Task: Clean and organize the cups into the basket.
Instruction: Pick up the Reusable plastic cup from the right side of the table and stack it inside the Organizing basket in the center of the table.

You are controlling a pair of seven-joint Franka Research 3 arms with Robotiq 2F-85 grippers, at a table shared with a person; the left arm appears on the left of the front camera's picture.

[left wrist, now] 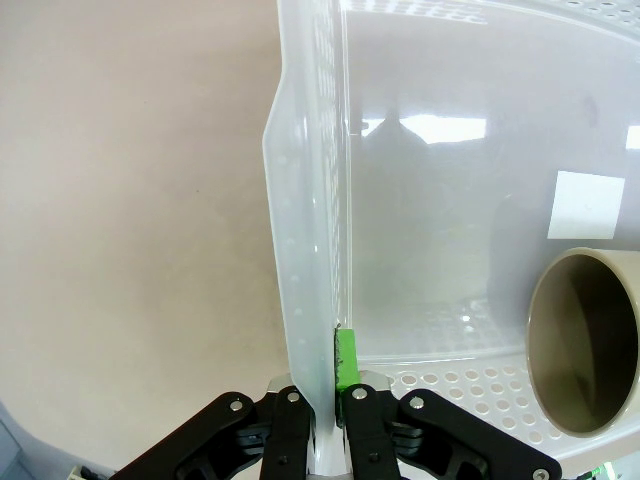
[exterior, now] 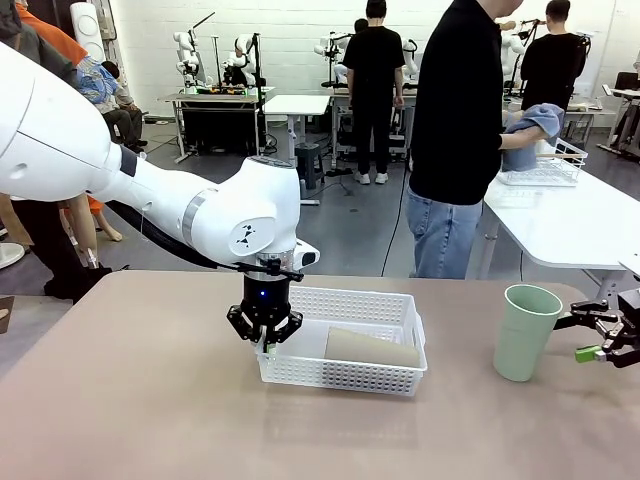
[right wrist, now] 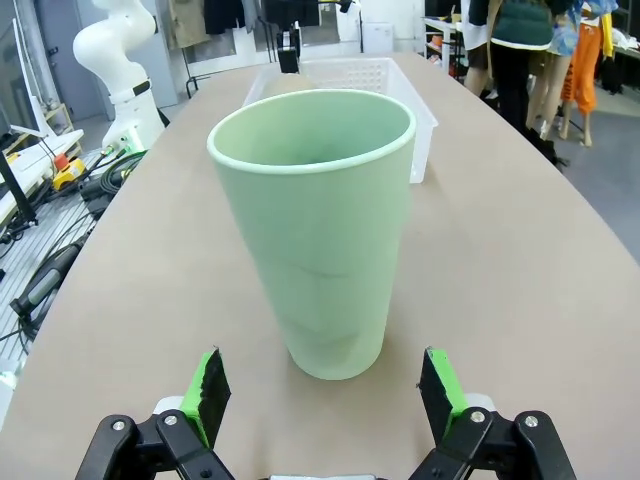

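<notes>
Mint-green cup (right wrist: pixel 315 230) stands upright on the tan table (exterior: pixel 150 400), mouth up, its long axis vertical, toward the right end and on its own. From my seat at the controls, the right gripper (right wrist: pixel 322 393) sits level with the cup's lower half and points straight at it. Its green-padded fingers are spread wide, still short of the cup, and neither touches the wall. The cup lies dead ahead of those fingers, just beyond their tips, so I judge that a short, straight advance followed by a squeeze would take it.

To the left, apart from the cup, the white mesh basket (exterior: pixel 340 375) rests near the middle of the table. A tan cup (exterior: pixel 372 347) lies on its side inside, its long axis running left to right. The left gripper (exterior: pixel 265 338) comes down from above and is clamped on the basket's left end wall, one finger inside and one outside. The right arm is plainly the nearer one to the green cup.
</notes>
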